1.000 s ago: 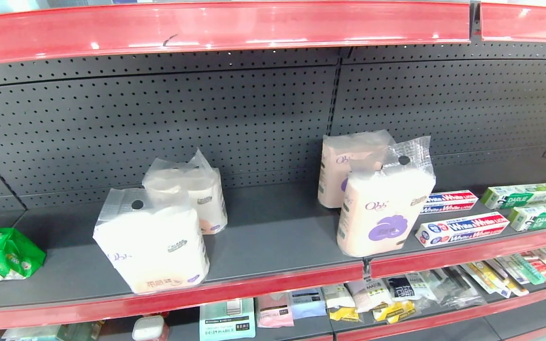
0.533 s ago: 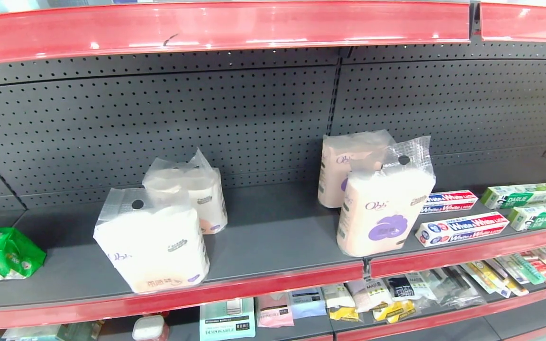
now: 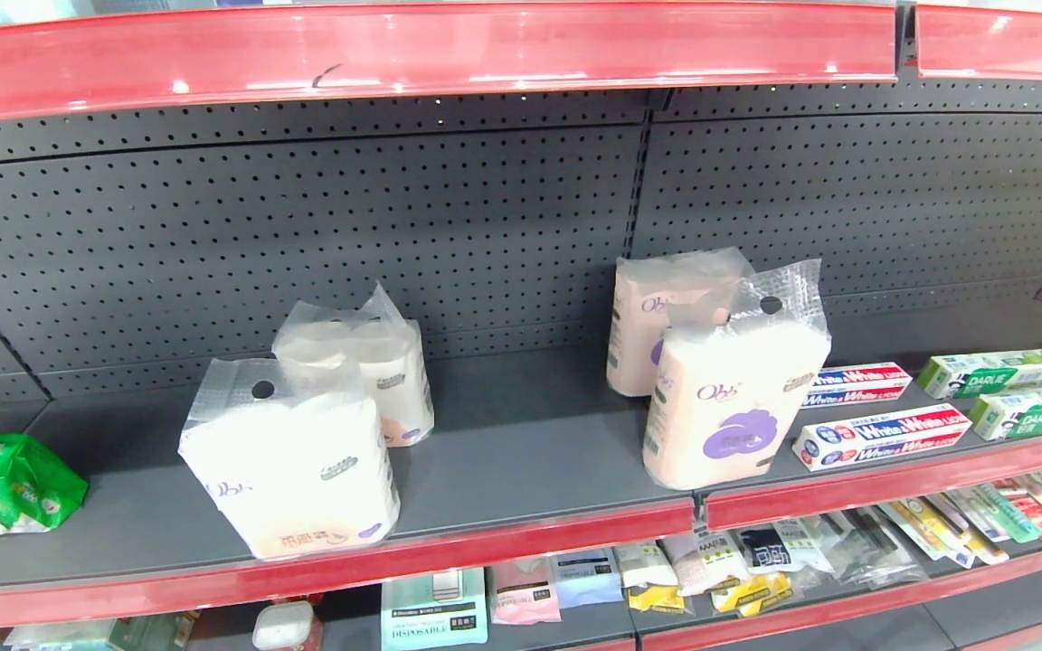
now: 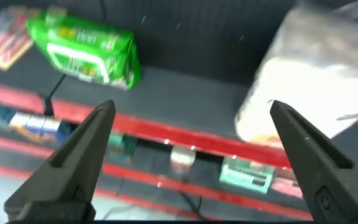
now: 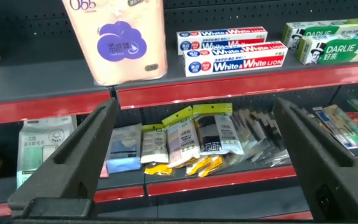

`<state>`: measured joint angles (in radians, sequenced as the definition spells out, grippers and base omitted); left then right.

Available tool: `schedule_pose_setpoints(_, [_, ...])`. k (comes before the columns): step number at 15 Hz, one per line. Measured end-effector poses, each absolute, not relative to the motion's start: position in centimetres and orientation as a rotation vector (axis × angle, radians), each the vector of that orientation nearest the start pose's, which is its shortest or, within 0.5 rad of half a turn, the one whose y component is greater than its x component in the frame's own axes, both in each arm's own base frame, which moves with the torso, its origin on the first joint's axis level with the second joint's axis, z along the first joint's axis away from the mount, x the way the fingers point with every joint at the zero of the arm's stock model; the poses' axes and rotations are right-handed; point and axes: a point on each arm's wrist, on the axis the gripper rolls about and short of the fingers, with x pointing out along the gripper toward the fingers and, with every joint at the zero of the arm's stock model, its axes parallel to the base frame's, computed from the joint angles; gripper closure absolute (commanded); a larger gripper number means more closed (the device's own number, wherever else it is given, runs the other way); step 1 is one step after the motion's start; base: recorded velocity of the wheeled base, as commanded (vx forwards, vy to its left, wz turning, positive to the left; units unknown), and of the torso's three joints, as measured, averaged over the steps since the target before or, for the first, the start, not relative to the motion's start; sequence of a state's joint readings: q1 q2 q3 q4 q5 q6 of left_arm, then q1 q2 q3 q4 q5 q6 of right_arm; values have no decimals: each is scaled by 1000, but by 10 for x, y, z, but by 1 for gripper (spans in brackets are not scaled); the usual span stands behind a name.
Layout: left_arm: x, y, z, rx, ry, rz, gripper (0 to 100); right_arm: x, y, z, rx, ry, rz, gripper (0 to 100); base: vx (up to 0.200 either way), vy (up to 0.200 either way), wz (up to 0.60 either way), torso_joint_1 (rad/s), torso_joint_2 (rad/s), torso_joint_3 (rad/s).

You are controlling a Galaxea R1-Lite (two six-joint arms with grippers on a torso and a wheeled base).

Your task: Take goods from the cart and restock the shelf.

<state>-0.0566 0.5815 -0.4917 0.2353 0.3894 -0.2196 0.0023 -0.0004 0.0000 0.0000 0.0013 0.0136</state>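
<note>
Left gripper [image 4: 191, 109]: spread wide, clasping nothing, hanging in front of the red shelf edge [image 4: 166, 134]. Beyond one finger, a green pack [image 4: 86, 50] lying on the grey shelf [image 3: 521, 452]; beyond the other, a white tissue pack [image 4: 309, 93] standing at the shelf's front. Right gripper [image 5: 196, 102]: likewise parted and empty, held before the same red edge, facing a pink tissue pack [image 5: 118, 40] with a purple mark, standing upright at the front. Just beside that pack, two red-and-white toothpaste boxes [image 5: 235, 62] lying flat, one behind the other, then green toothpaste boxes [image 5: 334, 43] farther along. Below, small sachets [image 5: 185, 140] spread over the lower shelf. From the head view: white tissue pack at front left with a pack of rolls [image 3: 367, 362] close behind it, a second pink pack [image 3: 657, 316] behind the front pink one and overlapped by it, so contact not certain. Wide bare stretch of shelf between the white and pink groups. Grey pegboard [image 3: 394, 226] behind everything.
</note>
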Motion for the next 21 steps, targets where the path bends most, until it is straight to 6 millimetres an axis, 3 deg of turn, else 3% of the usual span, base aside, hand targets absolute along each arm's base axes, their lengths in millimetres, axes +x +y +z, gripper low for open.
schedule_pose_setpoints(7, [108, 23, 174, -178, 544, 534, 0, -23, 0, 75, 14, 0, 4, 0, 0, 0, 0, 0, 0, 0])
schedule_pose_setpoints(12, [177, 37, 156, -198, 538, 492, 0, -23, 0, 75, 14, 0, 5, 0, 0, 0, 0, 0, 0, 0])
schedule_pose_setpoints(21, [217, 42, 118, -206, 743, 402, 0, -23, 0, 75, 14, 0, 4, 0, 0, 0, 0, 0, 0, 0])
